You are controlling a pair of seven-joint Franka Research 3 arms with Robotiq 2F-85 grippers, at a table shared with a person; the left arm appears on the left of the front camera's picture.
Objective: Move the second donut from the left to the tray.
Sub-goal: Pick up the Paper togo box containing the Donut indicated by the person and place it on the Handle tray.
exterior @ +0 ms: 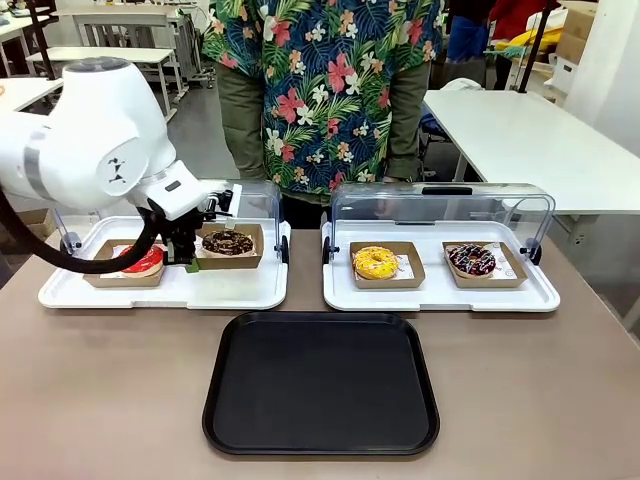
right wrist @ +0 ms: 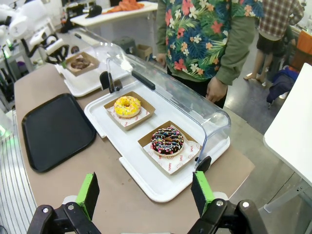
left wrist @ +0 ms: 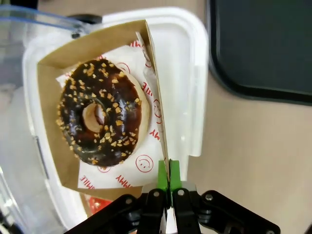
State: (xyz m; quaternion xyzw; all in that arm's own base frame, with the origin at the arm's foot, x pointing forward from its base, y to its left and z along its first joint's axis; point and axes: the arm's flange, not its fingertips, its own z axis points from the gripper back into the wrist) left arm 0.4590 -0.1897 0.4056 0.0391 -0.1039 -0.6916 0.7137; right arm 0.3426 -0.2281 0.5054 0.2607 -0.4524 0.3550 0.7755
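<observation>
Gripping the thin wall of the cardboard holder [left wrist: 97, 53], the left gripper [left wrist: 168, 171] had its green pads [left wrist: 162, 174] pinched together on the holder's near edge. The chocolate donut [left wrist: 101, 111] sat inside that holder, lifted above the right half of the left white tray [exterior: 165, 290], second from the left in the row. Front view put the left gripper [exterior: 187, 258] at the holder's left side, tight between it and the red-glazed donut [exterior: 147, 260] next door; little room on that side. The clear lid [exterior: 255, 200] stood raised behind, so the way toward the robot was open.

The black tray [exterior: 320, 382] lay on the table [exterior: 100, 390] just in front of the two white trays, its far rim near their front lips but apart from them. Wrist view showed bare table between the white tray's rim [left wrist: 197, 97] and the black tray's corner [left wrist: 258, 48].

The right gripper [right wrist: 146, 192] hung above the table's right end, fingers spread wide, nothing between them.

Count: four donuts, four holders, two white trays with clear lids, one black tray. The right white tray [exterior: 440, 292] carried the yellow donut [exterior: 375, 262] and the dark sprinkled donut [exterior: 472, 260]. A person [exterior: 320, 90] stood at the far side.
</observation>
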